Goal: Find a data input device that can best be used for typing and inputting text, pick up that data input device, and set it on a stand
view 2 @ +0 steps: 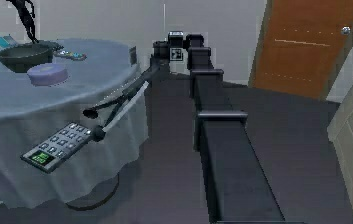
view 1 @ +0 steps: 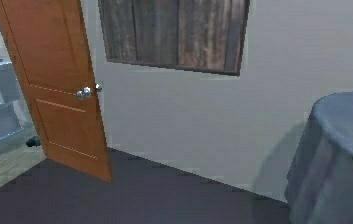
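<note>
A dark flat device with rows of pale keys and a green patch (view 2: pixel 59 145) is in the air at the gripper's fingertips, in front of a round table under a blue-grey cloth (view 2: pixel 24 115). The arm (view 2: pixel 219 130) rises from the bottom edge to its white squares (view 2: pixel 174 50). From there the gripper (view 2: pixel 99 112) reaches left and down, with its thin fingers in front of the table's cloth at the keyed device. It seems to hold the device. The same clothed table (view 1: pixel 334 160) stands at the forward view's right edge.
On the table are a dark bowl (view 2: pixel 29 55), a lilac disc (view 2: pixel 46 75) and a small remote-like thing (view 2: pixel 72 55). An orange door (view 1: pixel 59 85) stands ajar at the forward view's left, beside a wood-plank panel on the wall. Another brown door (view 2: pixel 304 45) is in the arm side view. The floor is dark.
</note>
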Available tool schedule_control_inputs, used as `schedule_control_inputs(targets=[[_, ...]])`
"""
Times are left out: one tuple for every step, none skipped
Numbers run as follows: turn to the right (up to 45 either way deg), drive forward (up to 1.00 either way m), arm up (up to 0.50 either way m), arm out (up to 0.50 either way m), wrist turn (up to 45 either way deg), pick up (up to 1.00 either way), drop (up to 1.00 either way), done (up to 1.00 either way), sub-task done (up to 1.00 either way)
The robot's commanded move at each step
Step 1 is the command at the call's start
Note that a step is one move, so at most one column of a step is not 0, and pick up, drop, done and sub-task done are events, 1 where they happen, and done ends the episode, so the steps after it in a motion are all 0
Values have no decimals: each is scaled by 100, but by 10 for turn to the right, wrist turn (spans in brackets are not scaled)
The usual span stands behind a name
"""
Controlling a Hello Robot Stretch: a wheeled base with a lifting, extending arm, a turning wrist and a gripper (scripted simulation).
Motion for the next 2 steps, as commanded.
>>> schedule_control_inputs(targets=[[0, 0, 0, 0, -90, 0, 0, 0, 0], [0, 0, 0, -40, 0, 0, 0, 0, 0]])
